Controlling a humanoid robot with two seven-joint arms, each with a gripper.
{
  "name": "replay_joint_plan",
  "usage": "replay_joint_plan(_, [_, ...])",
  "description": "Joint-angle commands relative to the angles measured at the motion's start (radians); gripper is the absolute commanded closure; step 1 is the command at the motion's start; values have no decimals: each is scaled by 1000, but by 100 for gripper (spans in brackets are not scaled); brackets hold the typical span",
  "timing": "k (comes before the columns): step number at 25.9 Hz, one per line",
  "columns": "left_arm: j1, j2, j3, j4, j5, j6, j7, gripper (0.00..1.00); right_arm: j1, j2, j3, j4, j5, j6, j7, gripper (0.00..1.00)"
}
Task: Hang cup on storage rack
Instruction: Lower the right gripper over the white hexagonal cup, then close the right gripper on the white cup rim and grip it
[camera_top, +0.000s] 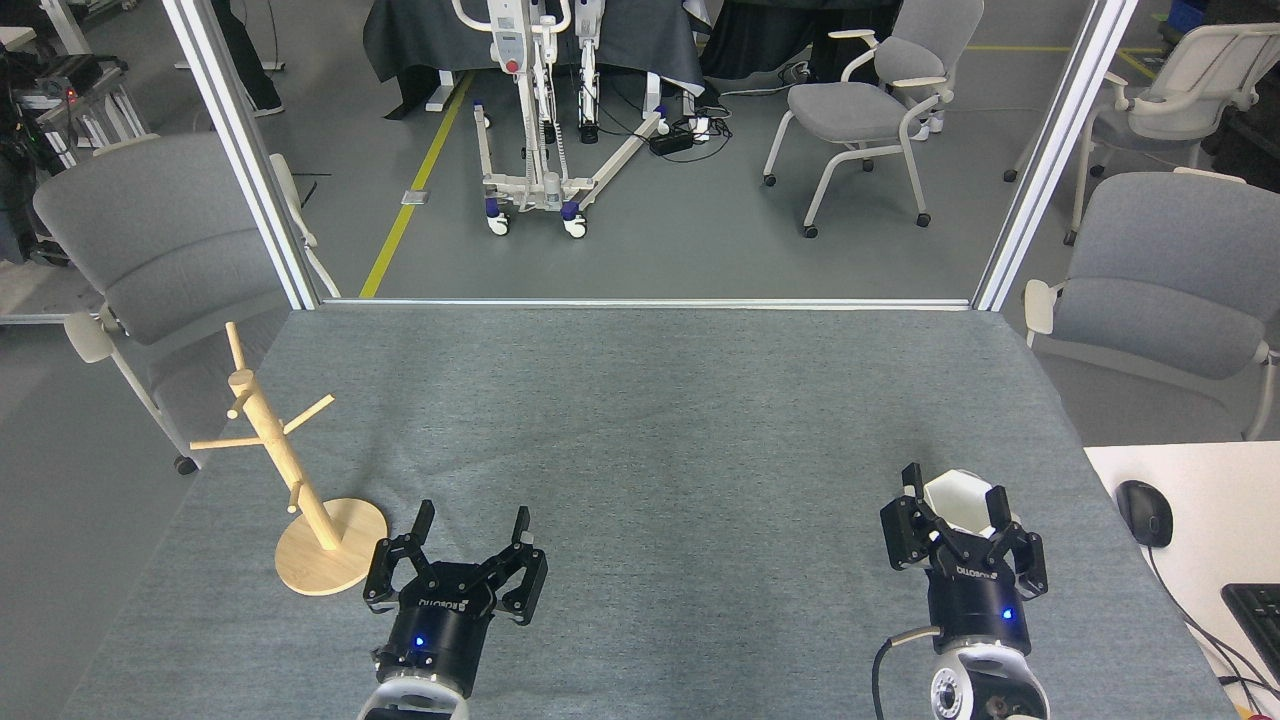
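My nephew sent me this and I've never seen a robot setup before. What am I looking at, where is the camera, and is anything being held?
The camera sits in the robot's head, looking forward and down over a grey table. The two black claws at the bottom are its grippers. The left gripper is open and empty, beside a wooden mug tree that stands on a round base. The right gripper has its fingers around a white faceted cup; whether it is squeezing yet is hard to tell. To the right, on a white desk, lie a computer mouse and a keyboard. Office chairs stand behind the table.
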Motion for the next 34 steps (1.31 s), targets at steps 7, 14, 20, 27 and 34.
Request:
replay_joint_plan(7, [1,0,-7,4,18,-12,-5,0,-2,-21,6,-31,31,-9,53,0])
replay_joint_plan(14, [-2,0,-10,2,21,3,-7,0,-4,-30,4,-44,149,-17,289,0])
replay_joint_plan(20, [-5,-2,-8,-1,21,3,-5,0,27,-61,-10,-57,151,-22,285,0])
replay_joint_plan(27, [-5,-2,-8,1,19,5,-2,0,102,-86,-86,29,155,-12,87,0])
replay_joint_plan(34, [-5,-2,-8,2,19,5,-1,0,53,-96,-85,176,157,-11,55,0])
